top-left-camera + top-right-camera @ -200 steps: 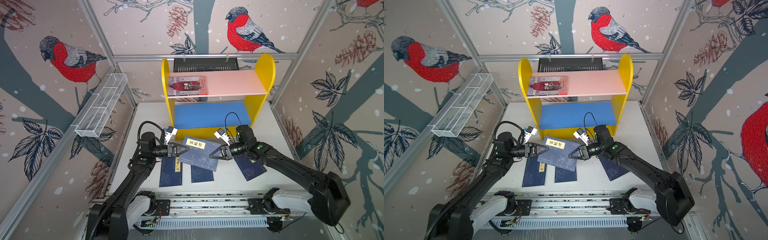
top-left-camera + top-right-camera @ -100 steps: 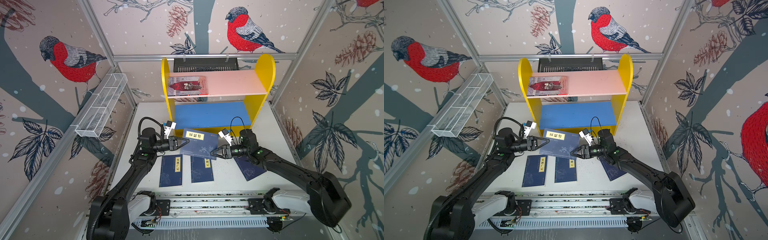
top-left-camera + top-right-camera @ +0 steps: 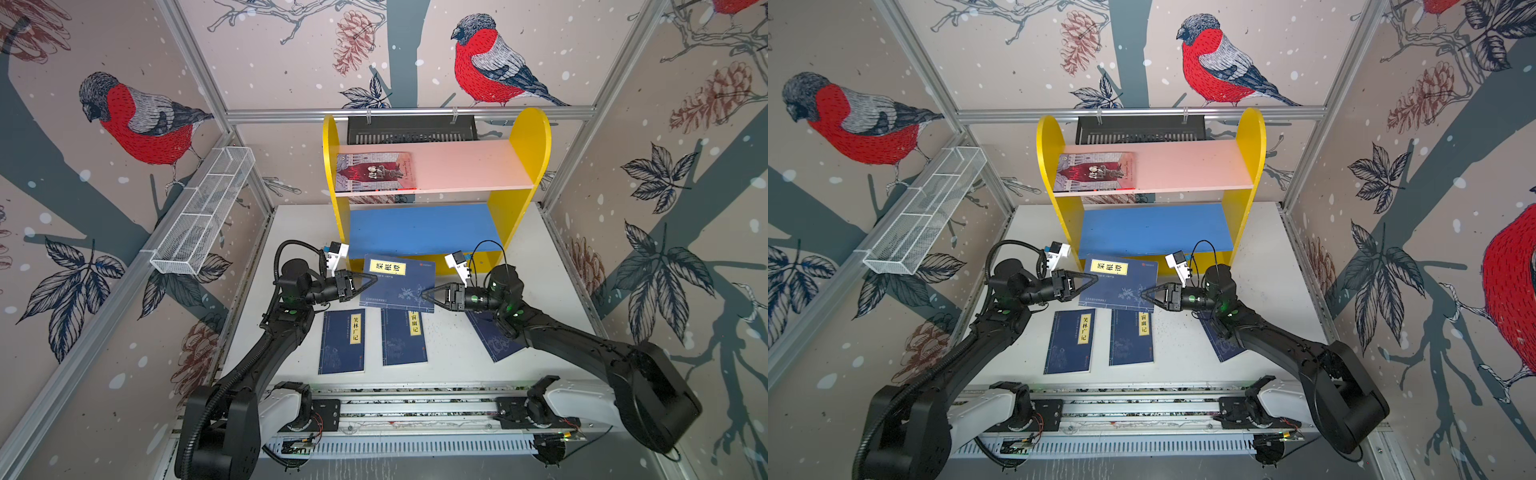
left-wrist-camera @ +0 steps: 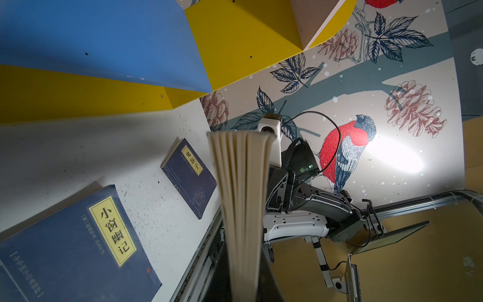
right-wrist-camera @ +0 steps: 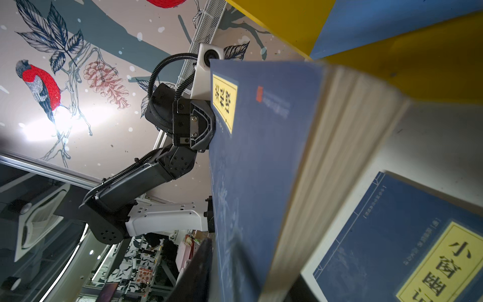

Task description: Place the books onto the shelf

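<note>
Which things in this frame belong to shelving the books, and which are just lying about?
Belong to the job: shelf; lifted navy book, gripped by the left claw; left-hand navy book, middle navy book and right-hand navy book, lying flat; illustrated book, already on the pink board.
Just lying about: white wire basket; black slotted tray.

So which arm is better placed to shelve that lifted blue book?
Probably left: the left tool clamps the raised book just before the shelf; the right tool's grip looks unclear.
</note>
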### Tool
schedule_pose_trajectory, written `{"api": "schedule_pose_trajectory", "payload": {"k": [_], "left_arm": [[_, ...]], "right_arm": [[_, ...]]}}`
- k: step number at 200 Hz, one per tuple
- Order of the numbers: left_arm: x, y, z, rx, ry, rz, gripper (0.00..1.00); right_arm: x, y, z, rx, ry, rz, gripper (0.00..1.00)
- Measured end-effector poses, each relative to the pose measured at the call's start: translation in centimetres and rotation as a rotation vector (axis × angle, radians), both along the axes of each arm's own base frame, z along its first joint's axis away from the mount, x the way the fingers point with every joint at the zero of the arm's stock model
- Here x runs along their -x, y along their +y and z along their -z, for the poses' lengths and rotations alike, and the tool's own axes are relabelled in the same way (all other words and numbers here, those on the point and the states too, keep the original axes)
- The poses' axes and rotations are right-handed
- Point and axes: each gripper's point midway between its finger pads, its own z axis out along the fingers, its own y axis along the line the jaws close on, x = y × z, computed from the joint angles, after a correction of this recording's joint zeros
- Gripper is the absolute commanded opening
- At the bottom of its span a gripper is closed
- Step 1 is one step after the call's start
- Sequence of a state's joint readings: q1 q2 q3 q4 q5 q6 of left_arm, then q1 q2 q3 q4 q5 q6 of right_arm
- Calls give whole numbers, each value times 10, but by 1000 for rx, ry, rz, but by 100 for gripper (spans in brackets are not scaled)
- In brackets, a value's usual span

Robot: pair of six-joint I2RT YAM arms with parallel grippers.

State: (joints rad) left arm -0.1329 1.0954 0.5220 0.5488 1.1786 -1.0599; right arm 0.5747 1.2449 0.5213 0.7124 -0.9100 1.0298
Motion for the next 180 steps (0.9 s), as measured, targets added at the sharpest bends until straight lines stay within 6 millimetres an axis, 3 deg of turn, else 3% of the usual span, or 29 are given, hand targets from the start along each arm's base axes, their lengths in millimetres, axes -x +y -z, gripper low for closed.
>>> {"api": "schedule_pose_trajectory", "payload": {"k": [72, 124, 145, 180], "left_arm": [[-5, 6, 1, 0, 0, -38, 0], [-17, 19, 8, -28, 17, -109, 53], [-26, 29, 9, -68, -2, -158, 62], [-26, 38, -6, -150, -113, -192, 64]], "right_arm": [[-6, 13, -5, -34, 0, -22, 3], [-16, 20, -10, -40, -6, -33, 2], [-23, 17, -16, -47, -17, -26, 1], [-42, 8, -28, -35, -39, -1, 1]]}}
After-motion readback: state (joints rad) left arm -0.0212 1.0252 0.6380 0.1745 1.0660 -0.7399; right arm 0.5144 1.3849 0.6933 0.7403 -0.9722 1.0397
